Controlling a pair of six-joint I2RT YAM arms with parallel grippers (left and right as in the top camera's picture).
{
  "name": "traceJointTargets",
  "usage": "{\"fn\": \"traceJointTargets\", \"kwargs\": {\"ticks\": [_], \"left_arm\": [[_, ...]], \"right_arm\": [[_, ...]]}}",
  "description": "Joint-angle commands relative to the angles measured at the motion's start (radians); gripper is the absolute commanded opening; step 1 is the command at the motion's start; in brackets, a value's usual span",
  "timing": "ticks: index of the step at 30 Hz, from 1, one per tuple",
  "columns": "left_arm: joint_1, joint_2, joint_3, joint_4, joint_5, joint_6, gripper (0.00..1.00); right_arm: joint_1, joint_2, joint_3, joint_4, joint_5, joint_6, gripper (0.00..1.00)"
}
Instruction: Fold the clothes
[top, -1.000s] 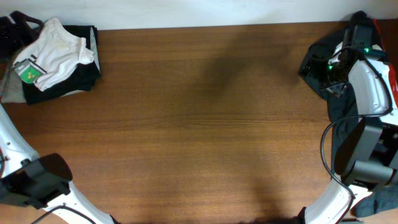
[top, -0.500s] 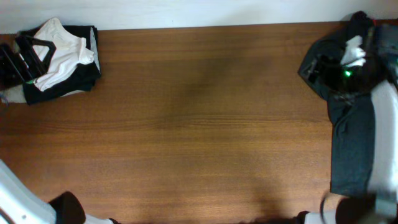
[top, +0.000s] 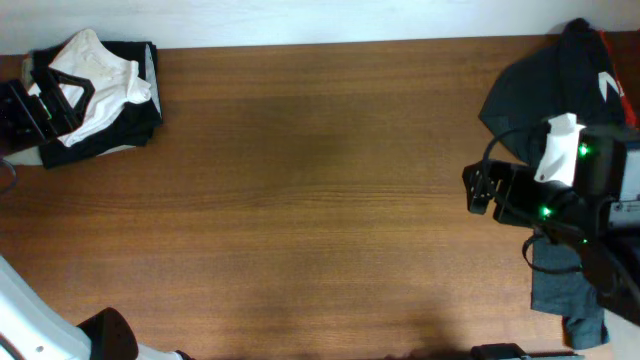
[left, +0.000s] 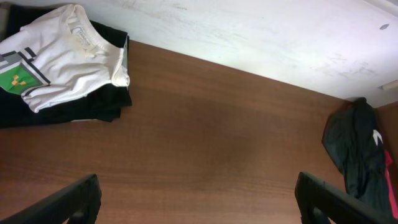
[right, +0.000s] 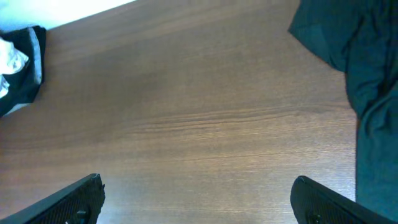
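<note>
White T-shirt (top: 100, 75) sits in the upper left of the overhead frame, bunched on top of a black bundle (top: 115, 130) at the counter (top: 320, 200) edge. The left wrist view shows the collar (left: 84, 37) facing up-frame and the green label (left: 15, 78) at the far left. Left pincer (left: 196, 186) is spread wide with nothing between its fingers. From overhead it hangs over the shirt's left side, well above the cloth and not touching it. Right pincer (right: 196, 186) is also wide and empty, over bare counter at the right of the frame, next to the dark garment (top: 530, 90). We expect thin, light, limp cloth with no stiffness, so it should sag and crumple as soon as it lifts. It may also drag on the bundle below. We'd pinch a shallow bite at the collar or a shoulder seam, top layer only, then pull it to open counter before spreading. A deep bite risks catching the bundle too.
</note>
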Motion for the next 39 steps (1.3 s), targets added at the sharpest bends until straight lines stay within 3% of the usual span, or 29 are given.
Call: {"fn": "traceJointTargets", "kwargs": {"ticks": [1, 10, 16, 24, 29, 34, 39], "left_arm": [[-0.002, 0.003, -0.003, -0.001, -0.007, 0.016, 0.99], [-0.002, 0.003, -0.003, 0.000, -0.007, 0.016, 0.99], [-0.002, 0.003, -0.003, -0.001, -0.007, 0.016, 0.99], [-0.002, 0.003, -0.003, -0.001, -0.007, 0.016, 0.99], [-0.002, 0.003, -0.003, -0.001, -0.007, 0.016, 0.99], [-0.002, 0.003, -0.003, -0.001, -0.007, 0.016, 0.99], [-0.002, 0.003, -0.003, -0.001, -0.007, 0.016, 0.99]], "right_arm": [[0.010, 0.018, -0.006, 0.003, 0.034, 0.013, 0.99], [0.011, 0.112, -0.008, -0.014, 0.034, 0.012, 0.99], [0.010, -0.053, -0.114, 0.038, 0.092, 0.008, 0.99], [0.008, -0.644, -0.872, 0.652, 0.105, -0.071, 0.99], [0.007, -0.943, -1.246, 1.001, 0.104, -0.071, 0.99], [-0.062, -1.080, -1.469, 1.271, 0.020, -0.070, 0.99], [-0.084, -1.086, -1.568, 1.392, 0.009, -0.071, 0.99]]}}
